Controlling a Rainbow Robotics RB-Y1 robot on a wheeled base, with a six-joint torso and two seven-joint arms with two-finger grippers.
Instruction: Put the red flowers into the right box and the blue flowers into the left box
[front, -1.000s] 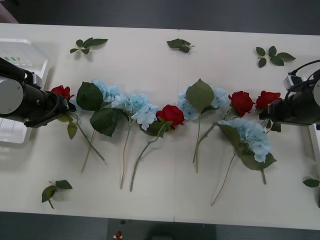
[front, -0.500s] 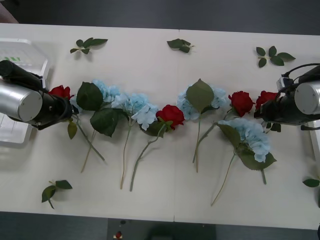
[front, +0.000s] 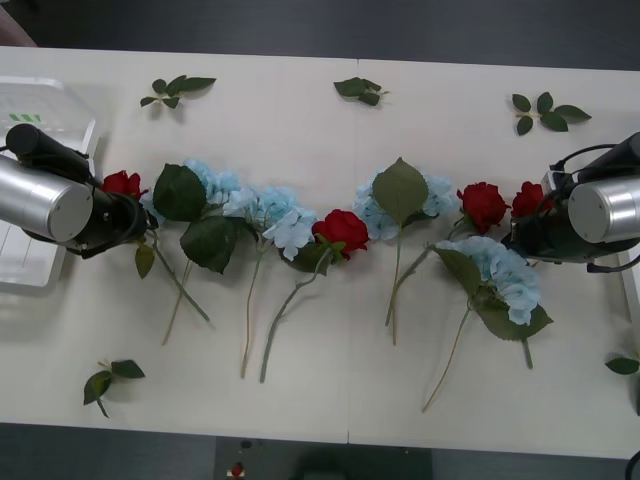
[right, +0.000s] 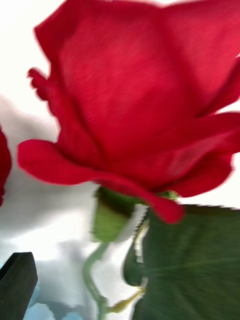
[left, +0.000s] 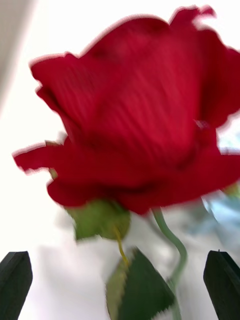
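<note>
Several red flowers lie in a row across the table with the blue flowers (front: 275, 212). My left gripper (front: 135, 215) is at the leftmost red rose (front: 122, 183). In the left wrist view that rose (left: 135, 115) looms close ahead of the open gripper (left: 120, 272), one black fingertip (left: 15, 280) at each corner. My right gripper (front: 522, 230) is at the rightmost red rose (front: 530, 198). Its head (right: 140, 100) is right before the right wrist camera, with one finger (right: 17, 285) showing and a leaf covering the other side. The left box (front: 40, 110) sits behind my left arm. A sliver of the right box (front: 633, 295) shows at the table's right edge.
Loose green leaf sprigs lie at the back (front: 175, 90), (front: 360, 90), (front: 545, 110), at the front left (front: 110, 380) and at the right edge (front: 622, 366). Two more red roses (front: 342, 230), (front: 483, 205) lie among blue clusters (front: 505, 270). The table's front strip is bare.
Both arms have turned and come down toward the outermost roses: the left arm's end moved down toward its rose, and the right arm's end moved down toward its rose. The flowers lie unmoved.
</note>
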